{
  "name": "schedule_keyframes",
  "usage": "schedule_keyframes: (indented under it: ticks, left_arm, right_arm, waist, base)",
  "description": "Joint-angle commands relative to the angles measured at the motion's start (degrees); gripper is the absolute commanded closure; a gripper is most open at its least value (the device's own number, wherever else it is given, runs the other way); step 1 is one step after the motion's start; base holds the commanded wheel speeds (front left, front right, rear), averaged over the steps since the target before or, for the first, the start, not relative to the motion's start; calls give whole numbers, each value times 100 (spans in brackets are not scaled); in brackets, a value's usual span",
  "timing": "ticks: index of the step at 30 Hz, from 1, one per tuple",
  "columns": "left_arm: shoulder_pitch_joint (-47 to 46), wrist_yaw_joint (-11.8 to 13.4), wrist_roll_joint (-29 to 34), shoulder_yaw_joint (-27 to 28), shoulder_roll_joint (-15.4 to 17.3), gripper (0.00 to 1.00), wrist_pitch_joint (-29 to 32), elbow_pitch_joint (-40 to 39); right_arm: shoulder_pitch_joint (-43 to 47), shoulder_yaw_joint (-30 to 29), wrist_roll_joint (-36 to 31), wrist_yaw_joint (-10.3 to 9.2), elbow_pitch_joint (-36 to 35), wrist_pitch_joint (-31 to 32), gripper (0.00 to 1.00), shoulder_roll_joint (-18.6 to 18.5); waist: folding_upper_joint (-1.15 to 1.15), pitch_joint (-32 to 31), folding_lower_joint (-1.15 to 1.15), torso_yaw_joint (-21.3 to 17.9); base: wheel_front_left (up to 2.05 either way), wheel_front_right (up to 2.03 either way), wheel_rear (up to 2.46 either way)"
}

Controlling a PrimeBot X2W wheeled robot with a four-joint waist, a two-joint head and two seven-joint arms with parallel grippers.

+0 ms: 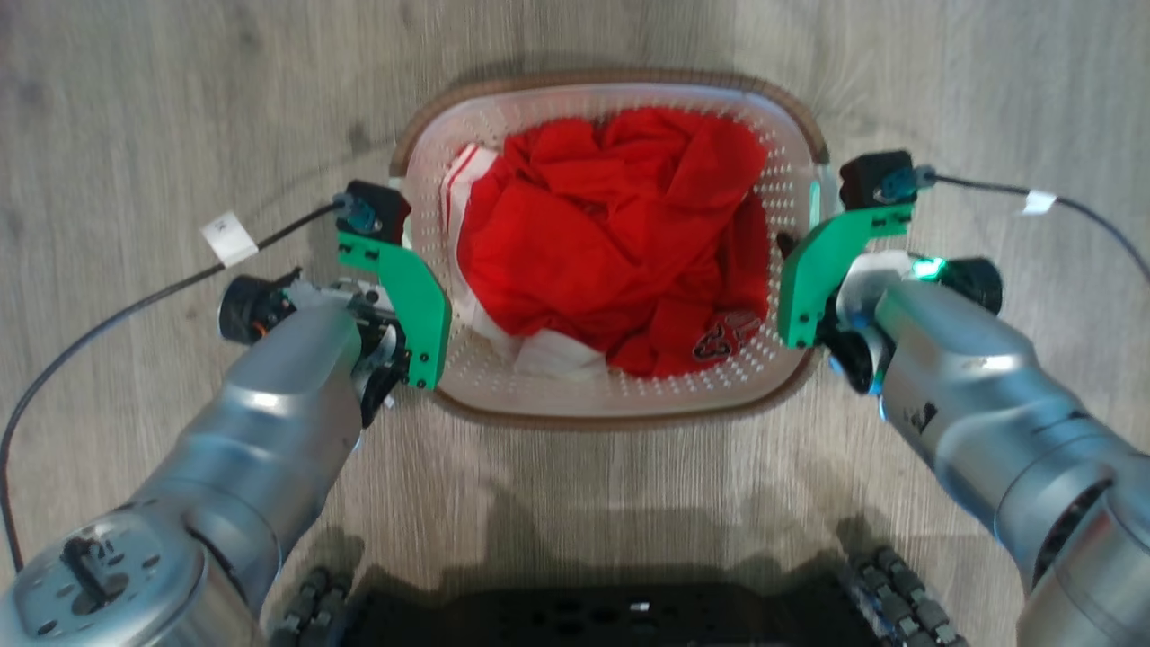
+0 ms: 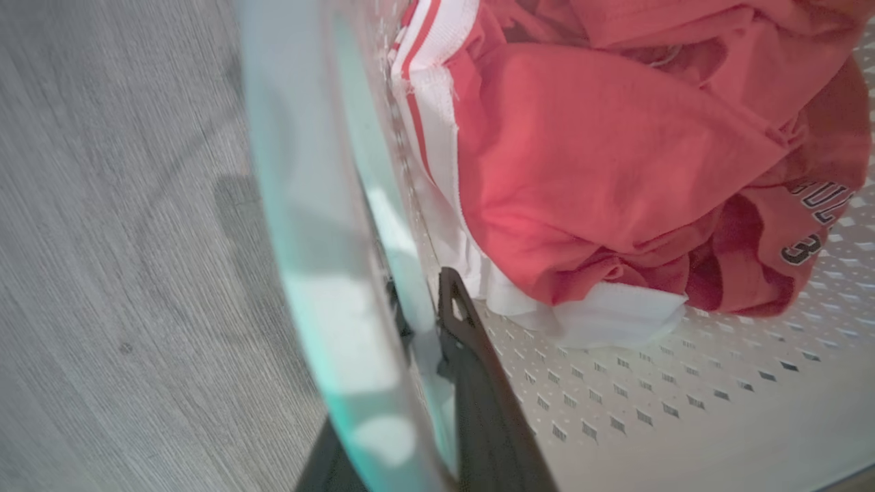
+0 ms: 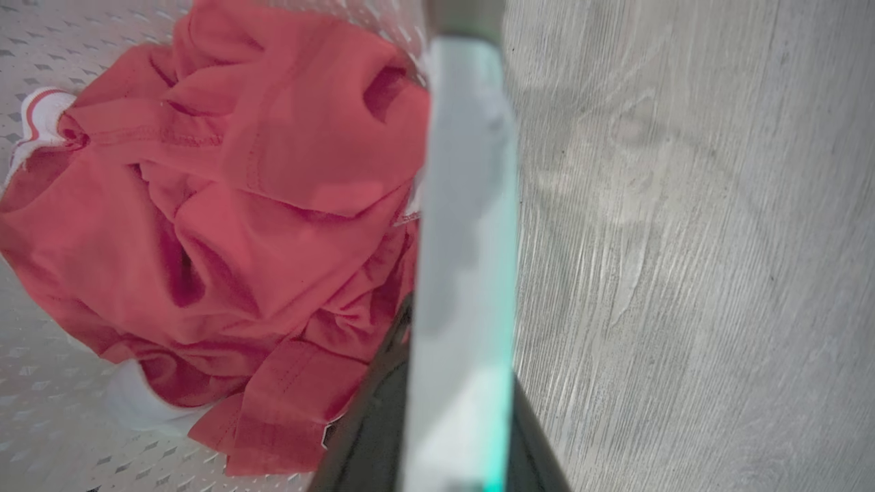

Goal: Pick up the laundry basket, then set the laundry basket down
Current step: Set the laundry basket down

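Clothing lies in the single laundry basket — one crumpled red heap with white striped trim and a dark printed numeral. How many garments make up the heap I cannot tell. The basket sits over the grey wood-look floor, between the two arms; whether it rests on the floor or hangs clear of it is unclear. Two pale handles, one per side, each carry one gripper. The left gripper is clamped on the left handle, one dark finger inside the perforated wall and one outside — the right gripper grips the right handle likewise.
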Motion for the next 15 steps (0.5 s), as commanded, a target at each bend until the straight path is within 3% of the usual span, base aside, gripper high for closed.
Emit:
schedule_keyframes:
  ticks: [1,15]
  left_arm:
    - [-139,18,161,20,-6,100,-73,-121]
    - [-323,209,284,3,-7,100,-298,-435]
  right_arm:
    - [49,120,-167,83,-32,-120,100,81]
    - [-148,142,-227,83,103,-328,100,128]
  waist:
    - [0,243,-1,50]
    - [0,681,-1,200]
  base:
    - [0,0,0]
    - [0,0,0]
